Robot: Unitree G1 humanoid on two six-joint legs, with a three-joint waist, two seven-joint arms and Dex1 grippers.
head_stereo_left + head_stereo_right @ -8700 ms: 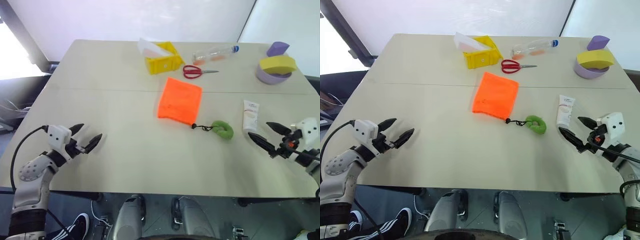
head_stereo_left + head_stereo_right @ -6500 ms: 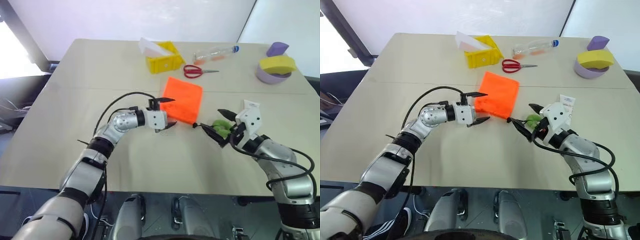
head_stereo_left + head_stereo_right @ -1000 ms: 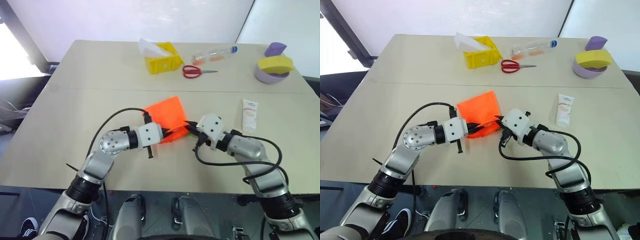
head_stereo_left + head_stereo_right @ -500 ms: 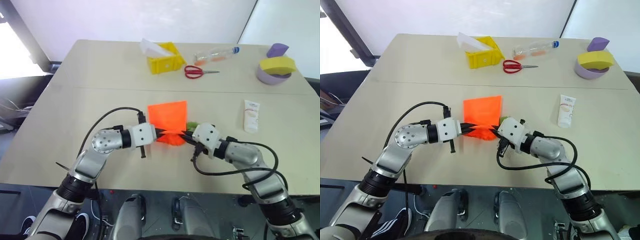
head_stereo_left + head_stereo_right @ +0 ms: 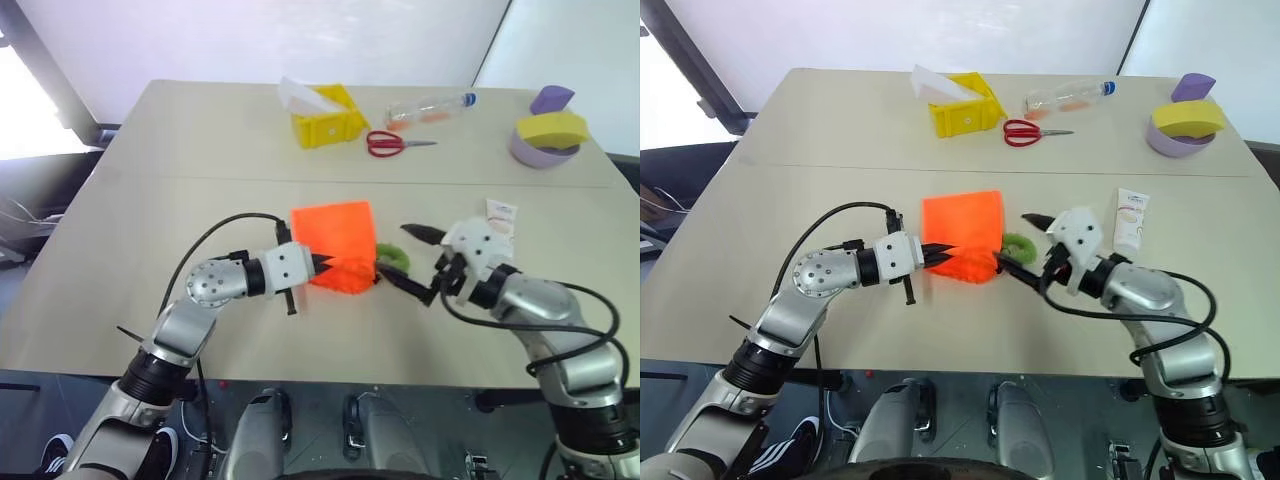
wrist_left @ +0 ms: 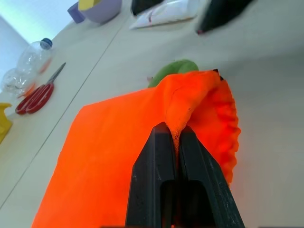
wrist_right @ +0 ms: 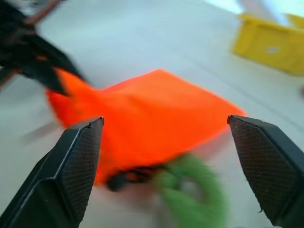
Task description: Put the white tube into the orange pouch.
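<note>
The orange pouch (image 5: 335, 238) lies mid-table, its gathered near edge lifted in my left gripper (image 5: 322, 265), which is shut on a fold of the fabric (image 6: 178, 111). The pouch's green ring (image 5: 392, 255) lies just right of it. My right gripper (image 5: 396, 254) stands open right of the pouch mouth, around the ring's spot and holding nothing; in the right wrist view its fingers (image 7: 78, 161) frame the pouch (image 7: 142, 118). The white tube (image 5: 501, 218) lies flat on the table beyond the right hand, untouched.
At the back of the table stand a yellow bin (image 5: 325, 117) with white paper, red scissors (image 5: 395, 144), a clear bottle (image 5: 430, 107) with a blue cap, and a purple bowl (image 5: 540, 150) holding a yellow sponge.
My right gripper has let go of the pouch's edge, opened wide and drawn off to the right. The left gripper keeps its hold and has stayed in place.
</note>
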